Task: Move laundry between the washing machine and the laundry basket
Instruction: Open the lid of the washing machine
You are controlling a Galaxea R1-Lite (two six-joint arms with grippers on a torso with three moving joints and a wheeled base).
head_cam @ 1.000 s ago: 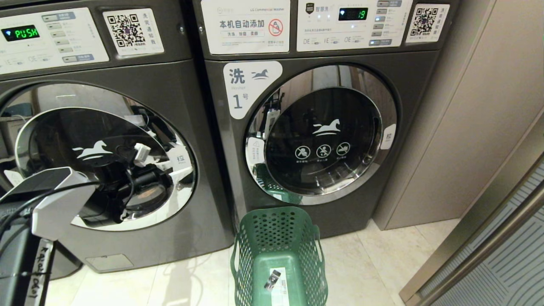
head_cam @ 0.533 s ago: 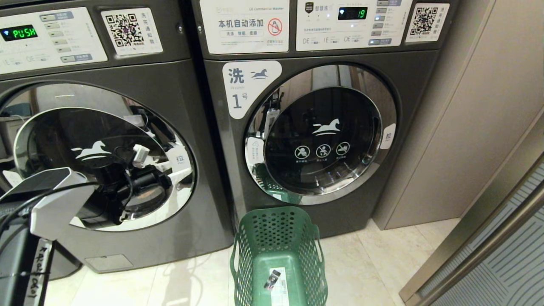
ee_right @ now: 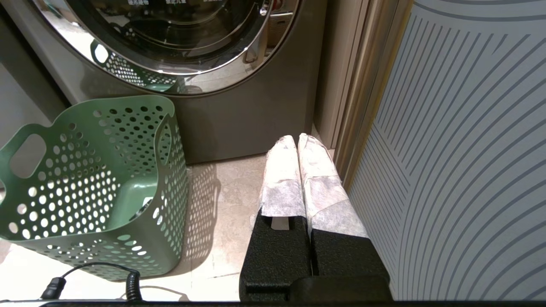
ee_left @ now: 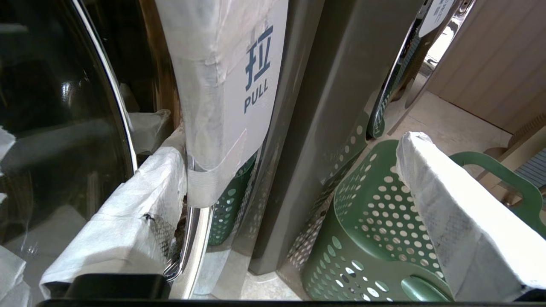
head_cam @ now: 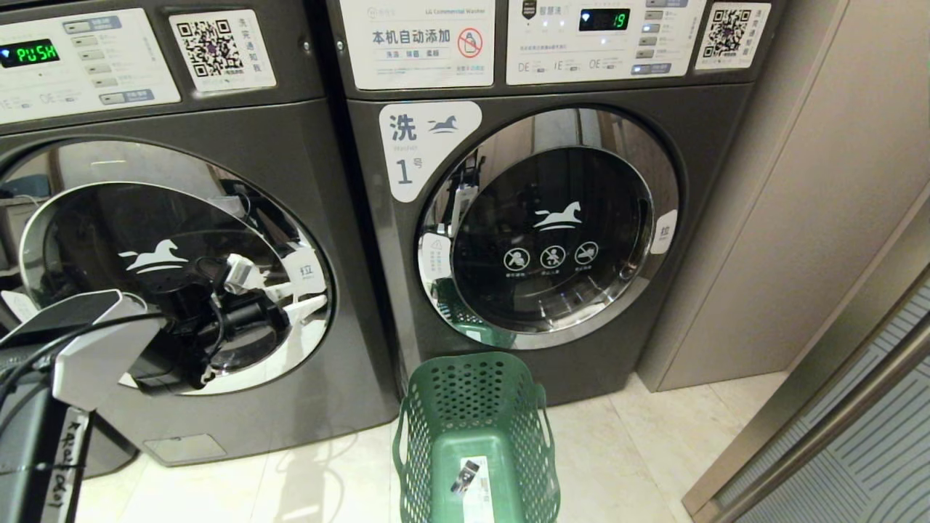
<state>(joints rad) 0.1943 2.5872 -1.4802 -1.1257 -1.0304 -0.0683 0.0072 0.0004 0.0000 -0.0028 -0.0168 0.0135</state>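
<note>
The washing machine [head_cam: 312, 152] is the dark grey front-loader on the left, its round chrome-rimmed door [head_cam: 174, 265] closed. My left gripper [head_cam: 280, 294] hangs open at the door's right edge. In the left wrist view its jaws stand wide apart [ee_left: 294, 145]: one wrapped finger [ee_left: 128, 209] lies against the chrome rim just under the taped PULL handle [ee_left: 230, 85], the other finger [ee_left: 452, 209] is out in front of the door. The green basket [head_cam: 472, 407] stands on the floor, holding only a small card. No laundry is in view. My right gripper [ee_right: 298, 143] is shut and parked low by the wall.
A like machine marked 1 [head_cam: 552, 232] stands to the right with its door closed, and the basket sits in front of it. A beige wall panel [head_cam: 799, 218] and a ribbed grey door [ee_right: 460, 149] close off the right side. A black cable [ee_right: 106, 277] of my own shows against the tiled floor.
The whole head view has slid slightly. The left gripper has stayed at the door's handle edge with only a small turn of the wrist. The right arm has not moved.
</note>
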